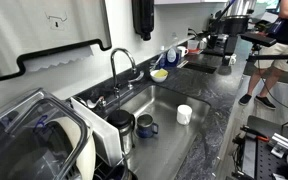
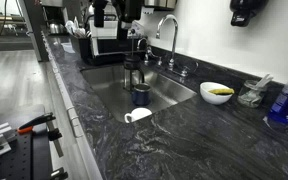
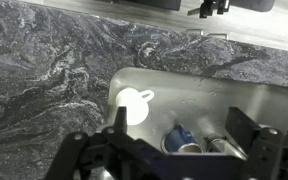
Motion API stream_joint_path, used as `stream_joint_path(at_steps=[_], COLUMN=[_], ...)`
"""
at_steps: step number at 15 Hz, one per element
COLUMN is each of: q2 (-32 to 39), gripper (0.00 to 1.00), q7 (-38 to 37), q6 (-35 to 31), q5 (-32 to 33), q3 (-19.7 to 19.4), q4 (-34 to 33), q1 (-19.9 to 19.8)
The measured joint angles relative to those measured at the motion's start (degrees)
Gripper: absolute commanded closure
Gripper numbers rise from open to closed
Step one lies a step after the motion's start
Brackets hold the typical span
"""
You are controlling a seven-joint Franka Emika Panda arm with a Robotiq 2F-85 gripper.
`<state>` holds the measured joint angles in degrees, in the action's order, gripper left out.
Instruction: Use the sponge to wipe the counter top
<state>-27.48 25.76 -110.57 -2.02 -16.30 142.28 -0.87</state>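
The yellow-green sponge (image 1: 160, 74) lies in a small white bowl (image 2: 217, 97) on the dark veined counter top (image 2: 184, 140) beside the faucet; it also shows in an exterior view (image 2: 221, 91). My gripper (image 3: 180, 116) is open and empty. It hangs over the steel sink (image 3: 244, 95), well away from the sponge, and shows as a dark shape under the arm in an exterior view (image 2: 111, 24). The sponge is out of the wrist view. The counter top also shows in the wrist view (image 3: 44, 70) and in an exterior view (image 1: 216, 92).
Below the gripper, a blue mug (image 3: 177, 139) and a French press (image 3: 216, 144) stand in the sink. A white cup (image 2: 137, 116) is at the basin's edge. There is a faucet (image 1: 120, 62), a dish rack (image 1: 54, 140) and a blue bottle (image 2: 282, 102). A person (image 1: 274, 45) stands at the counter's far end.
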Motion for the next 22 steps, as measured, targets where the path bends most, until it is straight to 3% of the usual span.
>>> stream_joint_path(at_steps=[22], q2=[2.65], gripper=[0.00], q7=[1.07], q6=[-0.98], q5=[-0.92], q3=[-0.15], q4=[-0.53], q1=[-0.08])
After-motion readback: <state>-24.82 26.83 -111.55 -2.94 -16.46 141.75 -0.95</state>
